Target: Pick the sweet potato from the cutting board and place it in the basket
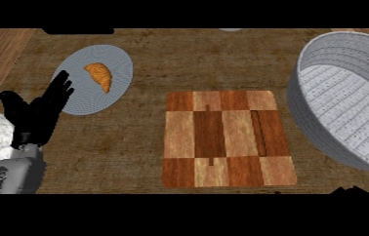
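One hand (39,110) showed at the counter's left edge — the robot's left, black, fingers straight and relaxed, pointing up, resting with nothing in it. Its fingertips overlapped the lower-left rim of a grey plate (108,91) that carried a small orange pastry (99,75), curved like a croissant. At the bottom right corner a dark sliver may have been the right hand; its fingers couldn't be made out.

No sweet potato was visible. The cutting board (227,137), a checkered slab of light and dark wood w/ rounded corners, lay bare at centre. The basket (328,91), a pale grey round tub w/ ribbed walls, sat just beside the board's right edge and was partly cut off by the frame — what showed of its inside held nothing, so the potato's whereabouts couldn't be told.

Judged from this: board cleared, delivery unconfirmed. The brown counter (180,59) looked rough and fibrous, approx. like matting.
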Available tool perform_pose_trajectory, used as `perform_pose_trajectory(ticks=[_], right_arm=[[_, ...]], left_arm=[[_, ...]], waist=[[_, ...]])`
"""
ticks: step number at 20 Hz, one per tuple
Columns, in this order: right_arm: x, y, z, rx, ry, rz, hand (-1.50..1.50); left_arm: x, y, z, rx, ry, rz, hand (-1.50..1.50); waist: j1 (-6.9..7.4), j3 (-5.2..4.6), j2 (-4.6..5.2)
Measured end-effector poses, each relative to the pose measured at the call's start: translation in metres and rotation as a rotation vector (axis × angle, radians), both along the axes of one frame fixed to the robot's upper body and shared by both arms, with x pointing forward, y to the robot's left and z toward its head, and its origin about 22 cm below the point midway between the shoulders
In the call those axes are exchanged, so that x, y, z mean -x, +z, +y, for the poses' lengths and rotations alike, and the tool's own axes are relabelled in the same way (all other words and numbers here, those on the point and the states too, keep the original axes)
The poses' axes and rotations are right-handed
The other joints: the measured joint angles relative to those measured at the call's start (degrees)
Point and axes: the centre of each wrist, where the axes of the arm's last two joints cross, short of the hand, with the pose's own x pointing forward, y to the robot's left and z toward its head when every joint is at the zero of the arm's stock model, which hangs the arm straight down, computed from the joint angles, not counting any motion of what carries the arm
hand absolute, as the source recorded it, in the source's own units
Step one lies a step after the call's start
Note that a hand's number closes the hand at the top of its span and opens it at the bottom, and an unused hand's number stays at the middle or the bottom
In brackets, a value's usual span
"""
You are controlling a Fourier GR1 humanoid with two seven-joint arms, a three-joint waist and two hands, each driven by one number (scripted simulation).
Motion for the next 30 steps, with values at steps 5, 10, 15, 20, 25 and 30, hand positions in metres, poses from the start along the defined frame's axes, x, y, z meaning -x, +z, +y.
perform_pose_trajectory(ticks=[5, 10, 15, 20, 25, 30], right_arm=[[-0.030, 0.027, -0.021, 0.065, -0.133, -0.061, 1.50], [-0.057, 0.059, -0.042, -0.023, -0.166, -0.055, 1.50], [-0.083, 0.085, -0.088, -0.092, -0.158, -0.045, 1.50], [-0.106, 0.081, -0.128, -0.159, -0.147, -0.027, 1.50], [-0.125, 0.056, -0.149, -0.210, -0.235, -0.042, -1.50], [-0.145, 0.039, -0.167, -0.242, -0.288, -0.011, -1.50]], left_arm=[[-0.001, 0.003, -0.002, 0.000, -0.010, 0.001, 0.00], [-0.003, 0.004, -0.003, 0.005, -0.016, 0.004, 0.00], [-0.005, 0.006, -0.002, 0.011, -0.015, 0.007, 0.00], [-0.004, -0.003, 0.000, 0.011, -0.018, 0.006, 0.00], [-0.004, 0.003, -0.002, 0.007, -0.022, 0.001, 0.00], [-0.001, 0.002, -0.012, 0.007, -0.021, 0.000, 0.00]], waist=[[0.43, 0.06, -0.01], [0.74, 0.16, -0.06], [0.53, 0.21, -0.15], [0.54, 0.23, -0.13], [0.89, 0.25, -0.08], [0.85, 0.26, -0.11]])
